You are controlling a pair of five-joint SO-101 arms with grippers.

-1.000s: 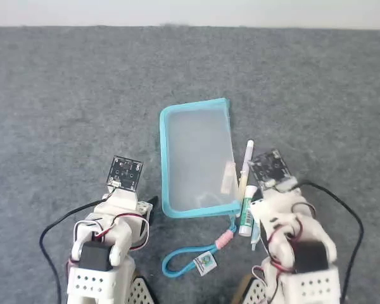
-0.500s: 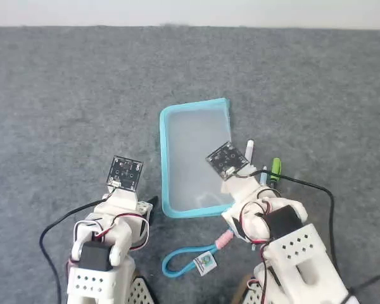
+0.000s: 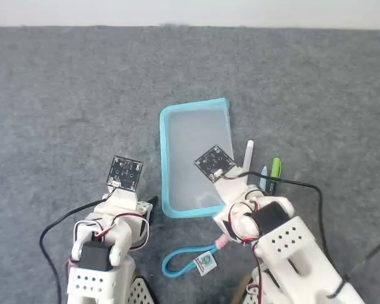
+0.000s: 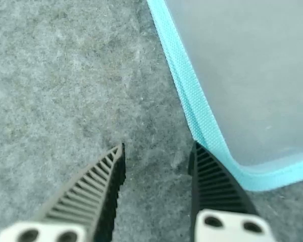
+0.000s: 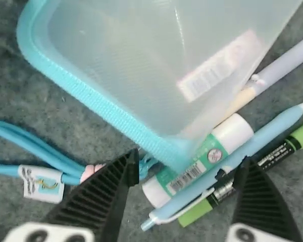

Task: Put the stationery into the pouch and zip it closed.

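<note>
A translucent pouch with a turquoise zip edge lies flat mid-table. Along its right side lie a white pen, a blue pen and a green highlighter. My right gripper is open above the pouch's near right corner, with a green-and-white glue stick, the blue pen and the highlighter between its fingers. My left gripper is open and empty, low over the carpet beside the pouch's near left corner.
A blue strap loop with a white tag and a pink bead trails from the pouch toward the arms. The grey carpet stretches to the left and far side.
The right arm has swung left and forward over the pouch's near right corner, uncovering the blue pen and green highlighter. The left arm has not moved.
</note>
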